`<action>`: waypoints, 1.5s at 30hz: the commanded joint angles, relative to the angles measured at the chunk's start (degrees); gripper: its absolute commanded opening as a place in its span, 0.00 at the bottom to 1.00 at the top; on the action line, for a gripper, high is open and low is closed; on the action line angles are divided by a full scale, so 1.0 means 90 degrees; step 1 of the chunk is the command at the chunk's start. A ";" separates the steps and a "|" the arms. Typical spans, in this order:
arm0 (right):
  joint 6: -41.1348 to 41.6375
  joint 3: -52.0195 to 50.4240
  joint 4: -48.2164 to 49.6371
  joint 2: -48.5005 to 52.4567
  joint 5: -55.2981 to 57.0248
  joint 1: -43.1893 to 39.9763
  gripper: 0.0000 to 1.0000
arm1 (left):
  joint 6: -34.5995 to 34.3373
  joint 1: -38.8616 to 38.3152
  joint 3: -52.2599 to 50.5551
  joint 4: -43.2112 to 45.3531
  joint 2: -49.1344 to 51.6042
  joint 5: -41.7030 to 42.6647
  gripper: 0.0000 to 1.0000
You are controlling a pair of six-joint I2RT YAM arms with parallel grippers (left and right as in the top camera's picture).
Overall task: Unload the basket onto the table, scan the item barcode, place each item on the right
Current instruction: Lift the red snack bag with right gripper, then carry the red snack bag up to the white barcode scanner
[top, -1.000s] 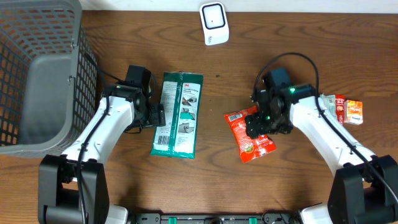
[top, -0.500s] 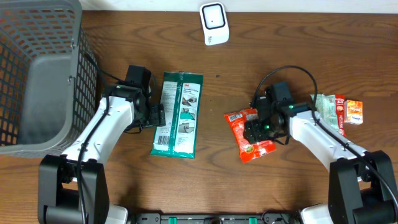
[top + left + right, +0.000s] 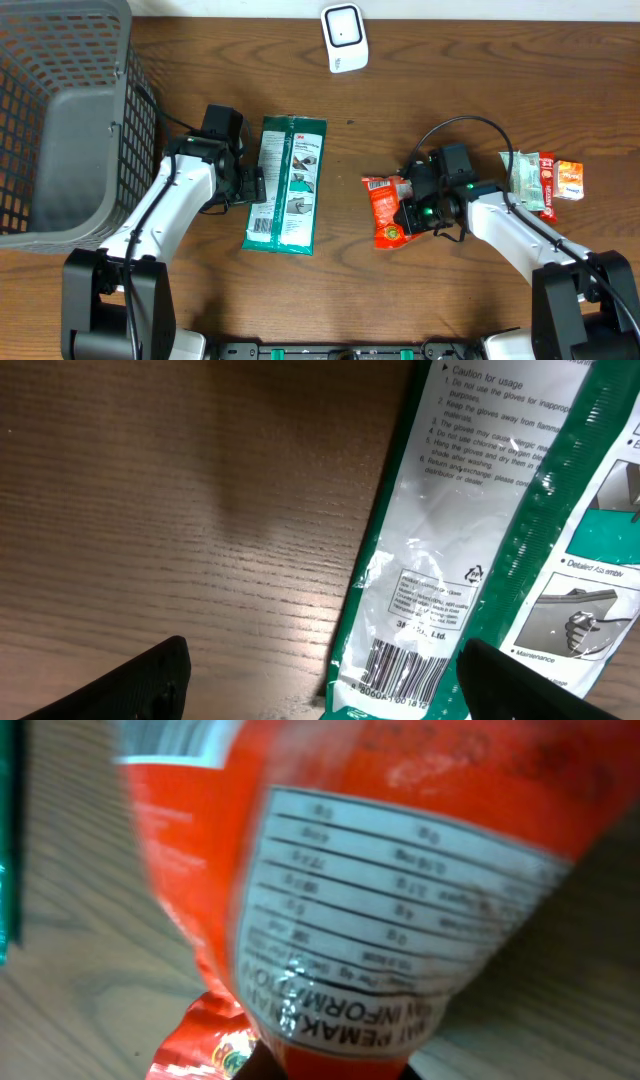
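One red packet sits pinched in the right claw, left claw agape.

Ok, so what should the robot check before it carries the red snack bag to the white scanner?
1. Right end effector shut on the red snack bag: ok.
2. Bag lifted off the table: cannot tell.
3. Barcode facing outward: cannot tell. The right wrist view shows only a blurry nutrition label and part of the barcode.
4. White scanner uncovered: ok.
5. Left end effector open at the edge of the green packet, away from the likely path to the scanner: ok.
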 commanded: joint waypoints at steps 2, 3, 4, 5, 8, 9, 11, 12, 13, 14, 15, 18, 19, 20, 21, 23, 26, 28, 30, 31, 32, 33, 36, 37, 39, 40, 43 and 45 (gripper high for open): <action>-0.0010 0.0265 -0.0350 0.0204 0.0391 -0.0010 0.01 | -0.0019 0.0002 0.0027 -0.0017 -0.0007 -0.0053 0.86; -0.0010 0.0352 -0.0425 0.0204 0.0396 -0.0010 0.01 | -0.0019 0.0002 0.0027 -0.0019 -0.0007 -0.0053 0.86; -0.0010 0.0444 -0.0510 0.0204 0.0435 -0.0010 0.01 | -0.0019 0.0002 0.0027 -0.0019 -0.0007 -0.0053 0.86; -0.0041 0.0537 -0.0605 0.0204 0.0457 -0.0010 0.01 | -0.0017 0.0002 0.0027 -0.0019 -0.0007 -0.0056 0.86; -0.0432 0.0731 -0.0826 0.0204 0.0466 -0.0010 0.01 | -0.0017 0.0002 0.0027 -0.0019 -0.0007 -0.0053 0.86; -0.0563 0.0770 -0.0872 0.0204 0.0471 -0.0010 0.01 | -0.0019 0.0002 0.0027 -0.0019 -0.0007 -0.0053 0.86; -0.0699 0.0780 -0.0889 0.0204 0.0486 -0.0007 0.01 | -0.0019 0.0002 0.0027 -0.0019 -0.0007 -0.0056 0.86; -0.0748 0.0777 -0.0903 0.0206 0.0508 -0.0007 0.12 | -0.0017 0.0002 0.0027 -0.0019 -0.0007 -0.0056 0.86; -0.0755 0.0777 -0.0937 0.0206 0.0566 -0.0007 0.22 | -0.0019 0.0002 0.0027 -0.0019 -0.0007 -0.0056 0.86; -0.0750 0.0772 -0.0976 0.0206 0.0670 -0.0007 0.25 | -0.0017 0.0002 0.0027 -0.0019 -0.0007 -0.0056 0.86; -0.0748 0.0772 -0.1020 0.0206 0.0736 -0.0007 0.30 | -0.0017 0.0002 0.0027 -0.0019 -0.0007 -0.0053 0.86; -0.0748 0.0738 -0.1107 0.0206 0.0865 -0.0010 0.39 | -0.0017 0.0002 0.0027 -0.0019 -0.0007 -0.0053 0.86; -0.0748 0.0712 -0.1107 0.0206 0.0867 -0.0010 0.39 | -0.0017 0.0002 0.0027 -0.0019 -0.0007 -0.0056 0.86; -0.0748 0.0682 -0.1107 0.0206 0.0867 -0.0010 0.39 | -0.0017 0.0002 0.0027 -0.0019 -0.0007 -0.0056 0.86; -0.0748 0.0651 -0.1107 0.0206 0.0889 -0.0010 0.39 | -0.0019 0.0002 0.0027 -0.0019 -0.0007 -0.0053 0.86; -0.0743 0.0588 -0.1107 0.0206 0.1005 -0.0010 0.37 | -0.0019 0.0002 0.0027 -0.0019 -0.0007 -0.0053 0.86; -0.0736 0.0568 -0.1107 0.0206 0.1003 -0.0010 0.13 | -0.0019 0.0002 0.0027 -0.0019 -0.0007 -0.0053 0.86; -0.0690 0.0568 -0.1105 0.0206 0.1005 -0.0010 0.01 | -0.0019 0.0002 0.0027 -0.0019 -0.0007 -0.0053 0.86; -0.0697 0.0583 -0.1103 0.0204 0.1018 -0.0010 0.01 | -0.0017 0.0002 0.0027 -0.0019 -0.0007 -0.0053 0.87; -0.0697 0.0624 -0.1117 0.0204 0.1095 -0.0010 0.01 | -0.0019 0.0002 0.0027 -0.0019 -0.0007 -0.0053 0.86; -0.0697 0.0692 -0.1178 0.0204 0.1175 -0.0010 0.01 | -0.0019 0.0002 0.0027 -0.0019 -0.0007 -0.0053 0.86; -0.0697 0.0811 -0.1287 0.0204 0.1299 -0.0010 0.01 | -0.0019 0.0002 0.0027 -0.0019 -0.0007 -0.0053 0.86; -0.0702 0.1343 -0.1768 0.0204 0.1554 -0.0007 0.01 | -0.0019 0.0002 0.0027 -0.0017 -0.0007 -0.0056 0.87; -0.0702 0.1525 -0.1902 0.0204 0.1554 -0.0007 0.01 | -0.0019 0.0002 0.0027 -0.0019 -0.0007 -0.0056 0.86; -0.0699 0.1996 -0.2222 0.0204 0.1554 -0.0007 0.01 | -0.0019 0.0002 0.0027 -0.0019 -0.0007 -0.0053 0.86; -0.0699 0.2188 -0.2348 0.0204 0.1554 -0.0010 0.01 | -0.0019 0.0002 0.0027 -0.0019 -0.0007 -0.0053 0.87; -0.0704 0.2744 -0.2676 0.0204 0.1554 -0.0007 0.01 | -0.0017 0.0002 0.0027 -0.0019 -0.0007 -0.0053 0.86; -0.0886 0.3065 -0.2837 0.0204 0.1552 -0.0002 0.01 | -0.0019 0.0002 0.0027 -0.0019 -0.0007 -0.0056 0.87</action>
